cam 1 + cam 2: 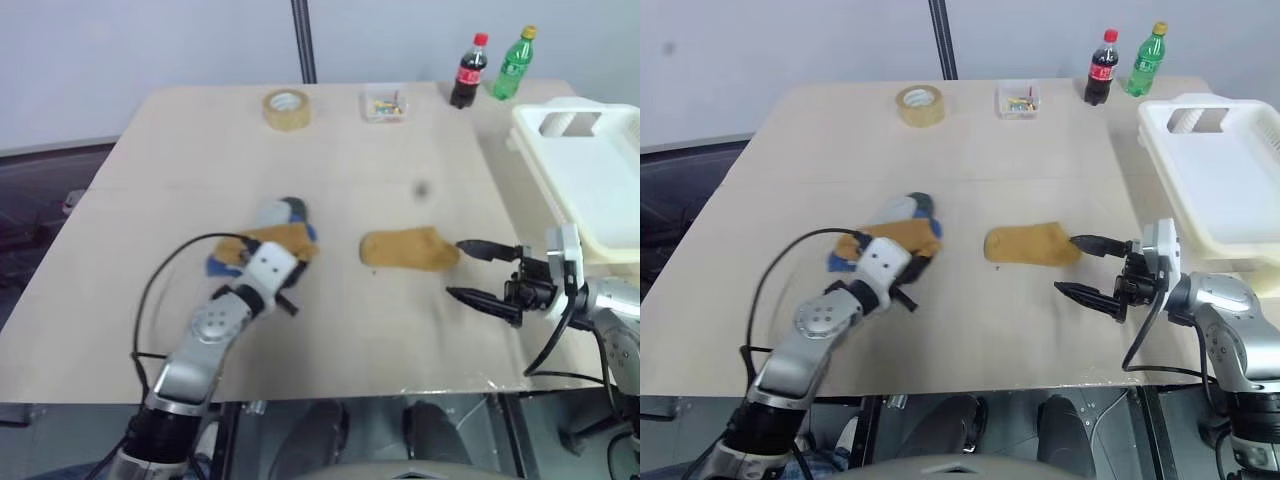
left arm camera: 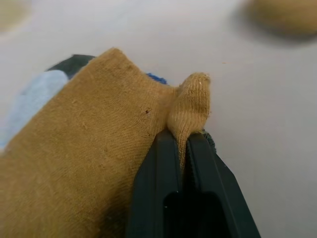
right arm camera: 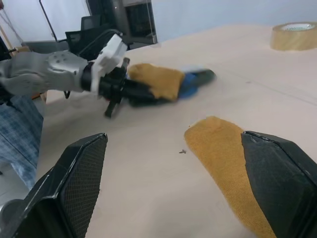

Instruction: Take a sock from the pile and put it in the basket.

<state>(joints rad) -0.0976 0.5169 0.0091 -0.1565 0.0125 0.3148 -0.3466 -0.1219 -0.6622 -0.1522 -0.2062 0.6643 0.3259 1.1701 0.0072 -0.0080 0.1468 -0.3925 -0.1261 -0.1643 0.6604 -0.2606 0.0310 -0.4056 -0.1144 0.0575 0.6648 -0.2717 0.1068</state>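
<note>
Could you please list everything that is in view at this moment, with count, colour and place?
sock: one, mustard-yellow, lying flat at mid-table, apart from the pile
pile: one heap of grey, blue and mustard-yellow socks, left of the lone sock
basket: one, white, at the table's right edge
tape roll: one, tan, far side of the table
clear box: one, holding coloured bits, right of the tape roll
bottles: two, one dark with a red cap, one green with a yellow cap, far right corner
table: one, light wood
left gripper: jaws shut on a mustard-yellow sock of the pile
right gripper: jaws open, beside the lone sock
</note>
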